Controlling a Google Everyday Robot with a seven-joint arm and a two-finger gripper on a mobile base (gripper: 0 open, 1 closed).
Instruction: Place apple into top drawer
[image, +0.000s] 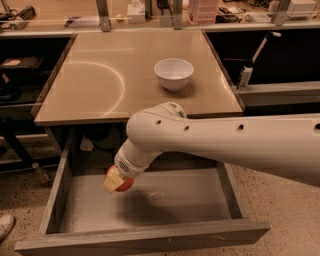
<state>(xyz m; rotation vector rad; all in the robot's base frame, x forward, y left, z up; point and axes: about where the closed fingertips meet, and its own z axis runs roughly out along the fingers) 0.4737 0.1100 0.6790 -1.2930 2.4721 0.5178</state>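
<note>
**Apple in the hand, over the open drawer**

Your hand (116, 181) is low in the left half of the drawer (195, 200), toward its back. It is closed around the apple (126, 184). One pale finger (112, 183) lies across the apple's near-left side, so you see only a red-orange crescent of fruit to its right and a sliver above it. The other finger is hidden behind the wrist.

The apple is inside the drawer's outline, between the left wall and the middle. A soft shadow (145, 207) lies on the grey bottom below and to the right of it. You cannot tell whether the fruit is touching the bottom.

The drawer stands open under the front edge of the surface (100, 80). Its front panel is nearest you, and the low side walls run back on either side.

Your arm (225, 142) comes in from the right as a thick white tube. It crosses above the drawer's right and back parts, bends at a rounded joint just below the surface's edge, then drops left to the wrist.

On the surface, a white bowl (173, 73) sits upright right of centre, well apart from the hand. A shoe (5, 226) shows on the floor at the lower left, beside the drawer's front corner.
</note>
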